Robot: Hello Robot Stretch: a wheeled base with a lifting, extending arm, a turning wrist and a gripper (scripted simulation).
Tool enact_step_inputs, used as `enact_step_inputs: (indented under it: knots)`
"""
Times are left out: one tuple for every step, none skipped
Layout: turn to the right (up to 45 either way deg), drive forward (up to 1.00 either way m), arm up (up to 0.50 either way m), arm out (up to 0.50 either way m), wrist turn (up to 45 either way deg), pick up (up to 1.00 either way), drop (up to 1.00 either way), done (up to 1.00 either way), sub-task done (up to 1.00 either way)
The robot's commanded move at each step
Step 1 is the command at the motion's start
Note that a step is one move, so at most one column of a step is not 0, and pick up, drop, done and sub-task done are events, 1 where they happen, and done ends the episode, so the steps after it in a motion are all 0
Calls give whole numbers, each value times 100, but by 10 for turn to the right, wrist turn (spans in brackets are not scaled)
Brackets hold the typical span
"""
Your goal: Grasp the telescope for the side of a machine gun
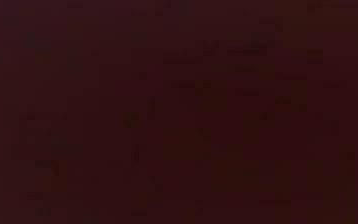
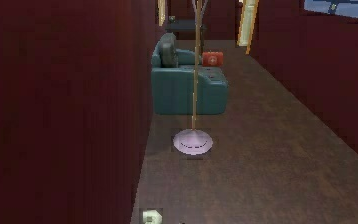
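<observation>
A flat dark maroon surface (image 1: 179,112) stands close ahead in the forward view. In the arm side view a small pale object with a green spot (image 2: 149,216) lies on the brown floor at the bottom edge, next to the dark red wall (image 2: 57,110). Its shape is too small to name.
A teal armchair (image 2: 182,80) stands against the red wall with a small red thing (image 2: 212,58) on its far arm. A floor lamp's thin pole rises from a round pale base (image 2: 194,143) in front of it. Brown floor (image 2: 277,160) runs toward lit doorways (image 2: 249,20).
</observation>
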Motion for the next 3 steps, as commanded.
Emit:
enact_step_inputs:
  knots:
    - [0,0,38,0,0,0,0,0,0]
    - [0,0,0,26,0,0,0,0,0]
    - [0,0,0,0,450,0,0,0,0]
